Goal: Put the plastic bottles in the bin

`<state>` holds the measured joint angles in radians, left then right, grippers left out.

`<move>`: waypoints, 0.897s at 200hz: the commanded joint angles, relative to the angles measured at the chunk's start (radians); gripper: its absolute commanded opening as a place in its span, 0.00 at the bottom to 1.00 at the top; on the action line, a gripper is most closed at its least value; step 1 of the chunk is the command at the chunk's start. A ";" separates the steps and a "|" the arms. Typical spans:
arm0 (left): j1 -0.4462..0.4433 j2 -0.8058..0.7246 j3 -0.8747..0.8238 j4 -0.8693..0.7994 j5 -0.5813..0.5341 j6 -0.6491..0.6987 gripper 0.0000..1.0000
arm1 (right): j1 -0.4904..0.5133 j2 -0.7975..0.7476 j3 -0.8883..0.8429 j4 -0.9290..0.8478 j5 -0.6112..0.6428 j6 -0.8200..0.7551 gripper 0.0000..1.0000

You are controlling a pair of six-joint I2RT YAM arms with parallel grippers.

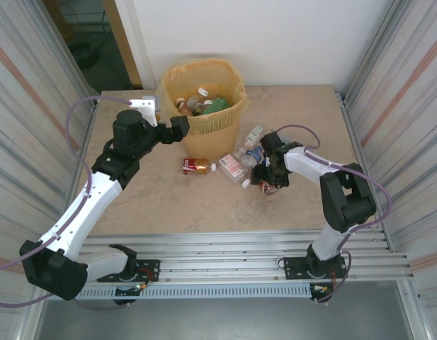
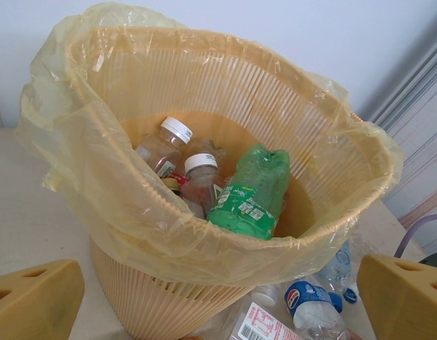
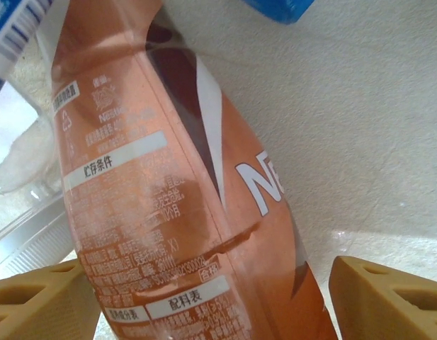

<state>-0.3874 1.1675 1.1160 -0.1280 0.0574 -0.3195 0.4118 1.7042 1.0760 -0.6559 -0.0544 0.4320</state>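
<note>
Brown-orange labelled plastic bottle [image 3: 183, 177] lies flat on the beige table [image 1: 154, 205], right of centre, in a small heap of bottles just beside the tapered orange-yellow plastic bin w/ yellow bag liner [image 1: 212, 126], on its near-right side. In the right wrist view its long axis runs top-left to bottom-centre, a bit tilted. The cap end is out of frame, so can't tell which way it points. Right gripper [image 1: 265, 181] is over it, pointing down, yellow fingers [image 3: 41, 301] apart, one each side of the bottle body. A thin gap shows by the right-hand finger, so not clamped. Right arm: elbow folded back near the right wall, white forearm reaching left to the heap. Left arm stretches up from its base, wrist turned toward the bin. Left gripper [image 1: 178, 127] sits just beside the bin wall, jaws wide apart. Inside the bin: crumpled green plastic bottle [image 2: 250, 191] leaning roughly upright, plus two clear white-capped bottles [image 2: 168, 145], caps up. Red-labelled bottle [image 1: 195, 166] lies apart from the heap on the table, axis left-right, white cap to the right.
</note>
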 commanded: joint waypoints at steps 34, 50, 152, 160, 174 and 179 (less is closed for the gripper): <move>0.011 -0.028 -0.024 0.032 -0.009 -0.022 0.99 | 0.024 0.011 -0.024 -0.028 -0.002 -0.025 0.70; 0.012 -0.028 -0.025 0.033 -0.009 -0.023 0.99 | 0.029 0.008 -0.025 -0.034 -0.002 -0.023 0.65; 0.015 -0.034 -0.042 0.043 -0.006 -0.034 0.99 | 0.076 -0.131 -0.030 -0.172 0.072 0.016 0.51; 0.014 -0.033 -0.043 0.045 -0.004 -0.035 0.99 | 0.074 -0.146 -0.030 -0.187 0.089 0.020 0.50; 0.013 -0.033 -0.043 0.046 -0.001 -0.039 0.99 | 0.074 -0.170 -0.029 -0.214 0.121 0.030 0.50; 0.014 -0.033 -0.043 0.045 0.001 -0.039 0.99 | 0.073 -0.179 -0.028 -0.223 0.131 0.033 0.49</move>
<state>-0.3855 1.1652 1.0813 -0.1196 0.0578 -0.3424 0.4847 1.5837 1.0508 -0.7891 0.0029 0.4370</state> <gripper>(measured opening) 0.989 0.565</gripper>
